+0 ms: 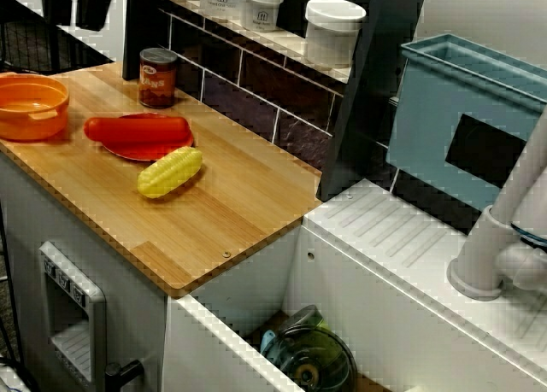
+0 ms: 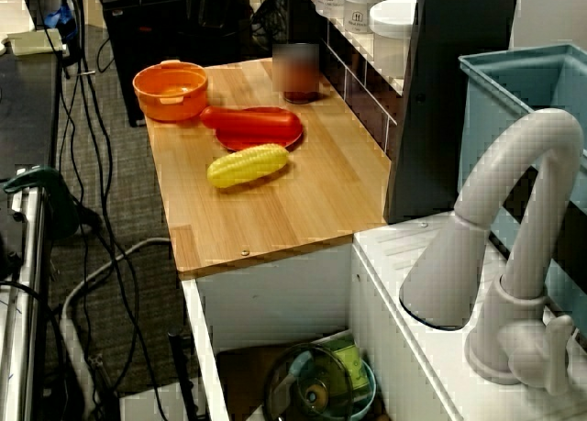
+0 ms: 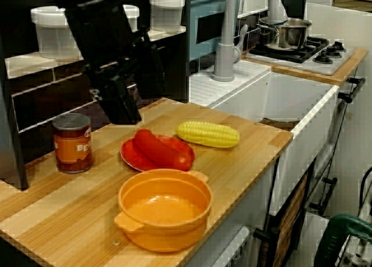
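1. The red sausage lies on a red plate, about the middle of the wooden tabletop.
2. The gripper hangs over the tabletop just behind the plate, apart from the sausage. It is a dark shape, and its fingers are apart.
3. A yellow corn cob lies just beside the plate. An orange pot stands near its other side, and a can stands by the back wall.

Yellow corn beside red sausage on plate, orange pot left, can behind
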Controlling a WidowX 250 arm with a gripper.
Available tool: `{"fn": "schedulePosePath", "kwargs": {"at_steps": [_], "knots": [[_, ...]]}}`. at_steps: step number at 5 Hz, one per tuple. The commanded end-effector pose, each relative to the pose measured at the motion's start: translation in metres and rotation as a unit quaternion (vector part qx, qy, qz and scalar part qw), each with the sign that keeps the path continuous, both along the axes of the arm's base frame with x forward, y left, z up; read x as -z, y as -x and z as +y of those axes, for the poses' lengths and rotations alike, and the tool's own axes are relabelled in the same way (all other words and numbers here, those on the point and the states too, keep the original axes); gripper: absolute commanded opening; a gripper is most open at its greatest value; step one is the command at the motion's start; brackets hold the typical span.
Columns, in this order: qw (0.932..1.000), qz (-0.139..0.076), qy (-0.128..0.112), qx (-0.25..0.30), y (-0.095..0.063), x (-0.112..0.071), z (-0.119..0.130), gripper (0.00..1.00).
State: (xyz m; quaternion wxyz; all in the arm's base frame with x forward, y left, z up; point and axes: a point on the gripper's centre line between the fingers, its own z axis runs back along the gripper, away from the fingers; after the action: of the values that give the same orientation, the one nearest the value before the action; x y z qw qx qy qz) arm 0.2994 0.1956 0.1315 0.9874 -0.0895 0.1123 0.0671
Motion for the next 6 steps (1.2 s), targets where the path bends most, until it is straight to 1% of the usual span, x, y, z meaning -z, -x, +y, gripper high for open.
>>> {"fn": "schedulePosePath", "kwargs": {"at_steps": [1,2,3,4,5,6], "knots": [[0.9984,-0.022,-0.035,-0.038,0.011,0.0,0.004,1.0],[0.9875,-0.043,-0.069,-0.135,0.011,0.016,-0.017,1.0],[0.9813,-0.062,-0.084,-0.162,0.013,0.024,-0.029,1.0],[0.9842,-0.051,-0.085,-0.147,0.01,0.025,-0.031,1.0],[0.987,-0.038,-0.084,-0.132,0.009,0.025,-0.027,1.0],[0.9894,-0.033,-0.081,-0.116,0.01,0.025,-0.022,1.0]]}}
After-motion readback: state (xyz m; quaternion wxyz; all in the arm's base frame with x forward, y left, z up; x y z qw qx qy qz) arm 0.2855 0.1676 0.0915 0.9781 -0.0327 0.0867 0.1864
